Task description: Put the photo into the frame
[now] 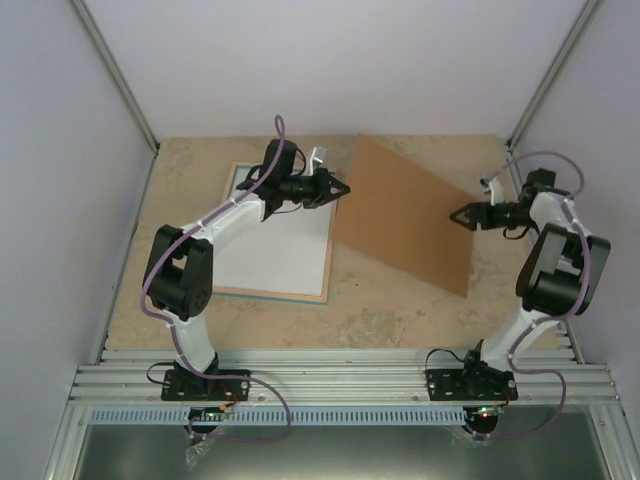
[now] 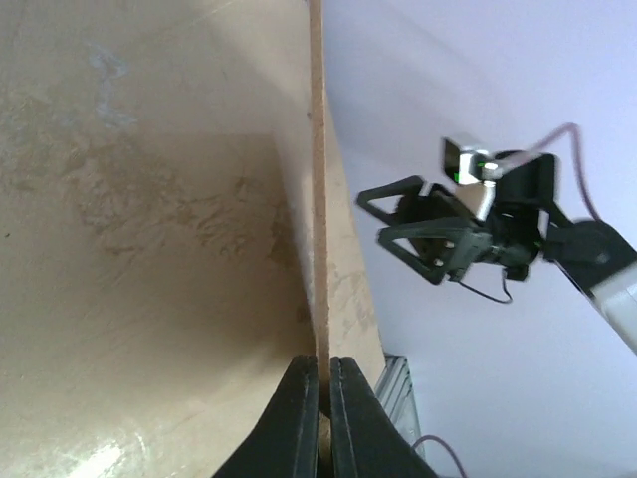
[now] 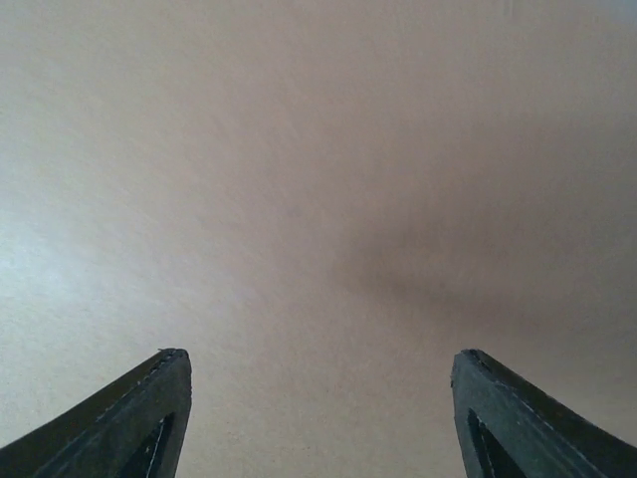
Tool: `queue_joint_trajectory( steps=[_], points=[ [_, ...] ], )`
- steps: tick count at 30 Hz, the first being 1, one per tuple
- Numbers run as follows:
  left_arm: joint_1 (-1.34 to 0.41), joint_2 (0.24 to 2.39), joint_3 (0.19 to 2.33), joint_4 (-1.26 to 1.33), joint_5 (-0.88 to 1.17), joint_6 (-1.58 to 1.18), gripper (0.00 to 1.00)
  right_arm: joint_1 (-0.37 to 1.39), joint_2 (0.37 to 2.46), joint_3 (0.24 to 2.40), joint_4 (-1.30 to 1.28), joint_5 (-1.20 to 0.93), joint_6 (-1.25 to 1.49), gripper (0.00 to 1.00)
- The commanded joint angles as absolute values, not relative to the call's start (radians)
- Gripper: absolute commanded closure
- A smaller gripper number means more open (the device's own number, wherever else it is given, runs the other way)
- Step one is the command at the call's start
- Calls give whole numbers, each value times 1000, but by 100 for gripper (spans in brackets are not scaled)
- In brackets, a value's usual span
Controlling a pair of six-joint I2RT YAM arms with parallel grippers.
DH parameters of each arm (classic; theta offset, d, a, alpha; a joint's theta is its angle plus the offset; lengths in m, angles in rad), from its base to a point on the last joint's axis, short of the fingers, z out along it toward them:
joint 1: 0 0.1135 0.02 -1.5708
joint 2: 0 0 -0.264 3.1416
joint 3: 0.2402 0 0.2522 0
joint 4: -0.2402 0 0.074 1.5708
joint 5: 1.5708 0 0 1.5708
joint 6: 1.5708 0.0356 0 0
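1. Now, the frame (image 1: 270,294) lies flat on the counter's (image 1: 400,310) left half. It is a thin rectangle with a turquoise and light wood rim.
2. Its long axis runs from the near edge towards the far edge, skewed slightly.
3. A smooth white sheet (image 1: 280,245) fills it; whether that is the photo, I cannot tell.
4. A brown backing board (image 1: 400,215), matte, thin and stiff, hangs tilted over the counter's middle.
5. The left tool (image 1: 340,188) is pressed together, pinching the board's thin left edge.
6. The right tool (image 1: 458,214) is spread, holding nothing, just beside the board's right edge and facing its plain tan face.
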State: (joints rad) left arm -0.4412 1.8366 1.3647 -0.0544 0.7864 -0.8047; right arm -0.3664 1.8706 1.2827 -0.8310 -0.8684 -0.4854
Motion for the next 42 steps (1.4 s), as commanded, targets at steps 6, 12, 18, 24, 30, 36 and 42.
queue_joint_trajectory(
  steps=[6, 12, 18, 24, 30, 36, 42],
  points=[
    [-351, 1762, 1421, -15, 793, -1012, 100, -192, 1331, 1183, -537, -615, -540, 15],
    [-312, 1766, 1405, 46, 793, -1145, 100, 184, 1063, 976, -435, -288, -587, 12],
    [-295, 1776, 1379, 97, 806, -1211, 100, 511, 1097, 877, -370, 22, -613, 14],
    [-290, 1764, 1348, 133, 811, -1238, 100, 719, 1190, 794, -172, 350, -704, 18],
    [-276, 1753, 1313, 154, 811, -1259, 100, 753, 1233, 761, 24, 516, -785, 32],
    [-273, 1754, 1293, 183, 817, -1289, 100, 754, 1249, 686, 193, 583, -896, 69],
    [-268, 1735, 1279, 201, 821, -1293, 95, 756, 1206, 717, 175, 549, -925, 100]
  ],
)
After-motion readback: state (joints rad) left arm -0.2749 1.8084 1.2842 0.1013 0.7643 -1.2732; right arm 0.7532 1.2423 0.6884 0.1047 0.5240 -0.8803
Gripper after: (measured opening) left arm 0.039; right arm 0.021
